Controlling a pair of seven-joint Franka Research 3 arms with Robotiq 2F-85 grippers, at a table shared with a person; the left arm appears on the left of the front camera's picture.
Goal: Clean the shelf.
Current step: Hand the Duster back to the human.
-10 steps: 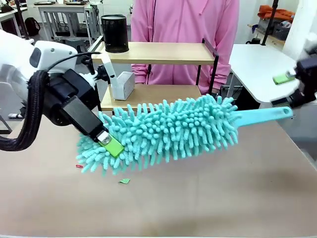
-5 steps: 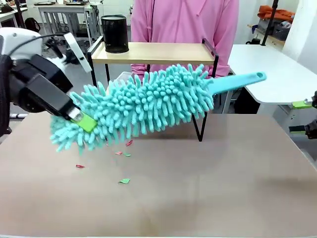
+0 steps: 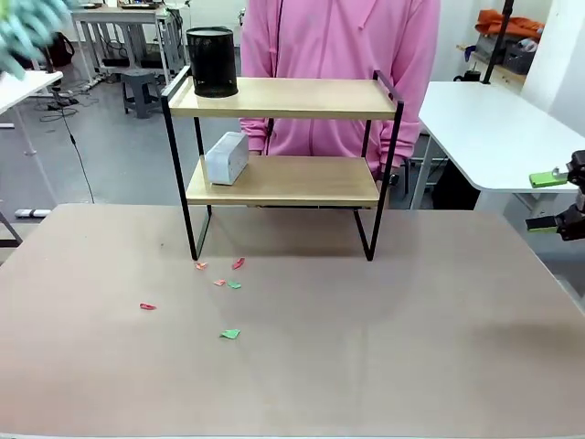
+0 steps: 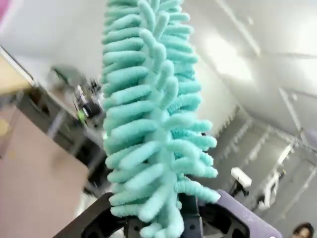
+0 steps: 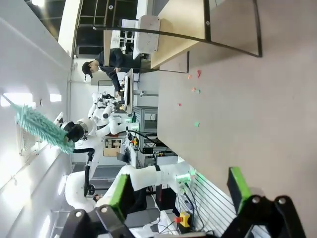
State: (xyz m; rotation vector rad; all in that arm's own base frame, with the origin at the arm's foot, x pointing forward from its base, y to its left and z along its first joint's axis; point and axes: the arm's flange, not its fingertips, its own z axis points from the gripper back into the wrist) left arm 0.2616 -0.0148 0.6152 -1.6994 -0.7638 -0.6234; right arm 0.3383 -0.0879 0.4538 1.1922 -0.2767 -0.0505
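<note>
At the far left, the teal microfibre duster [image 3: 26,27] shows as a blurred tuft in the top corner of the front view, high above the table and well apart from the shelf [image 3: 283,99]. In the left wrist view the left gripper [image 4: 166,225] is pinched tight on the duster's shaggy head, which rises from between the jaws and points toward the ceiling.

The shelf stands at the far middle of the brown table [image 3: 366,366], its 2 wooden boards level in the thin black frame. A black mesh cup [image 3: 211,61] sits on the left end of the top board; a small white box [image 3: 227,157] sits on the left end of the lower board. A person in a pink hoodie [image 3: 343,55] stands just behind it.

Scraps of red and green paper [image 3: 229,334] lie on the table in front of the shelf's left legs. The near half of the table is bare.

At the right edge, the right gripper [image 3: 548,203] hangs past the table's side, well apart from the shelf, its green pads spread wide with nothing between them. A white table [image 3: 484,119] stands behind it; the floor is grey.
</note>
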